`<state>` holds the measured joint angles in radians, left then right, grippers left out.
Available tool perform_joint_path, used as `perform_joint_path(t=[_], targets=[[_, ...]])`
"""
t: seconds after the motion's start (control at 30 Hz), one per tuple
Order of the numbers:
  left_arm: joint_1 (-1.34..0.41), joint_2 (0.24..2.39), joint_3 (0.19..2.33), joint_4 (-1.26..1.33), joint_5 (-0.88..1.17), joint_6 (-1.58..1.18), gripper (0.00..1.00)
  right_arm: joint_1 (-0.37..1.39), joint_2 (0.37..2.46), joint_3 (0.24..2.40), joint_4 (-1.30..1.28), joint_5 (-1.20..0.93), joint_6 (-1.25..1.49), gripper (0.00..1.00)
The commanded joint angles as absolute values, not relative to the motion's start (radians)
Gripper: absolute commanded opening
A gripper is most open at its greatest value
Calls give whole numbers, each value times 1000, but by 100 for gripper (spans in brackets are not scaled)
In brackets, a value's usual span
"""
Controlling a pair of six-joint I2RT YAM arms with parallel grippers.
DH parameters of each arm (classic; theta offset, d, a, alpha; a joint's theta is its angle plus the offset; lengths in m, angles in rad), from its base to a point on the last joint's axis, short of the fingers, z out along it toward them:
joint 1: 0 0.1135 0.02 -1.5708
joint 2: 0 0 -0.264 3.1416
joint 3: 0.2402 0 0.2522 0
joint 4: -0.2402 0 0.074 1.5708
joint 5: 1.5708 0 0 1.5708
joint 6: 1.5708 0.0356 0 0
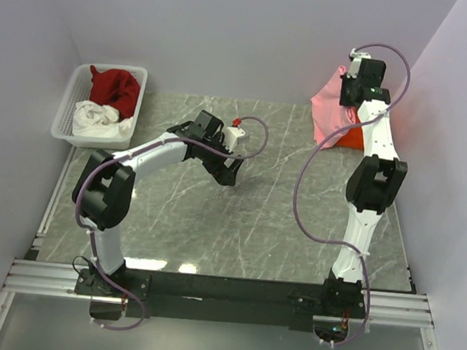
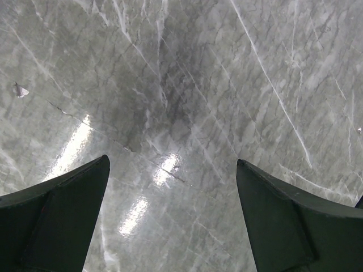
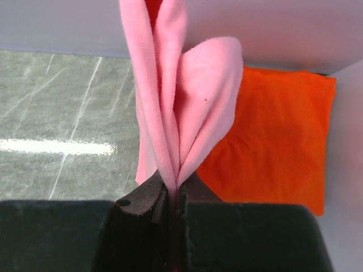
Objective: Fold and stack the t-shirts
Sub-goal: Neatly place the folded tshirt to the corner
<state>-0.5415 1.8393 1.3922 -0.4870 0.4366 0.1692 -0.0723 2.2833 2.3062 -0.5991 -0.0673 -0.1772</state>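
My right gripper (image 3: 174, 190) is shut on a bunched fold of the light pink t-shirt (image 3: 187, 96). It holds the shirt up at the table's far right corner (image 1: 346, 77). The pink cloth (image 1: 329, 110) hangs down over the folded bright orange t-shirt (image 3: 272, 141), which lies flat on the table (image 1: 351, 139). My left gripper (image 2: 173, 161) is open with only bare marble between its fingers. It hovers over the middle of the table (image 1: 230, 173). A dark red t-shirt (image 1: 115, 87) and a white t-shirt (image 1: 100, 119) lie crumpled in the basket.
The white plastic lattice basket (image 1: 68, 109) stands at the far left of the grey marble table (image 1: 254, 218). Walls close in on the left, back and right. A dark rail (image 1: 222, 294) with both arm bases runs along the near edge.
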Motion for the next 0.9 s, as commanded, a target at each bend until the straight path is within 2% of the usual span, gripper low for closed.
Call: perform_joint_path(t=[0.0, 0.37, 0.87], targets=[[-540, 1839, 1420, -456, 449, 150, 100, -75, 2178, 2352, -584, -61, -170, 0], [-540, 1830, 1378, -426, 480, 153, 99, -75, 2123, 2352, -640, -86, -133, 0], [-540, 1827, 1370, -429, 489, 161, 99, -89, 2166, 2365, -603, -38, -181, 0]])
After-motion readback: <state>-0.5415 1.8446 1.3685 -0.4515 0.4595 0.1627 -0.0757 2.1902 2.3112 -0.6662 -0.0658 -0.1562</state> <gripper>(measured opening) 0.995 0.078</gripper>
